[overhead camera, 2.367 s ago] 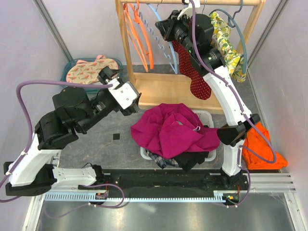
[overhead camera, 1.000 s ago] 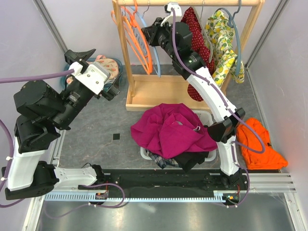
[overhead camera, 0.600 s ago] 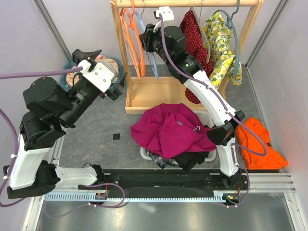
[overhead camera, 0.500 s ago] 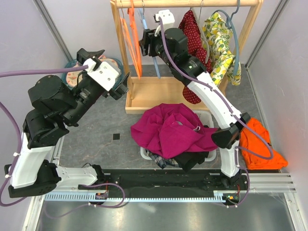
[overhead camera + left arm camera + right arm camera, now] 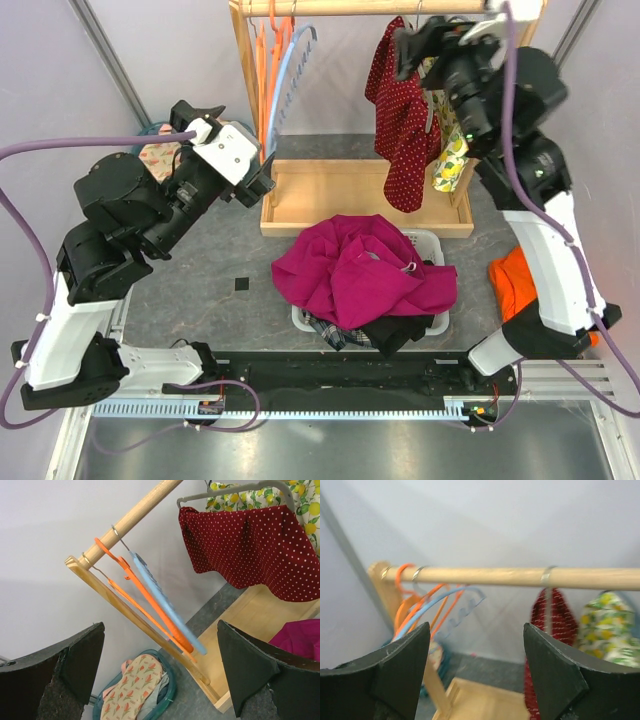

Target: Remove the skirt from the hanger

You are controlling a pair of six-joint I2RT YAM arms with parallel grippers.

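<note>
Skirt (image 5: 400, 120), red with white dots: hangs on grey hanger (image 5: 235, 490) from wooden rail (image 5: 495, 576), ahead-right of right end effector (image 5: 476, 650), which is spread wide and empty. Left end effector (image 5: 160, 650): fully spread, empty, skirt ahead-right.

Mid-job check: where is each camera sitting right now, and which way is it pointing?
Top external: above and behind the bases, looking down on the wooden rack, red dotted skirt and laundry basket; left arm and right arm show.
Left wrist: raised at left, facing the empty hangers and the skirt on its grey hanger; left gripper's open fingers frame the bottom corners.
Right wrist: high by the rail, facing it, blurred; right gripper's open fingers below.
Shared: both wrist views catch hangers and skirt.
</note>
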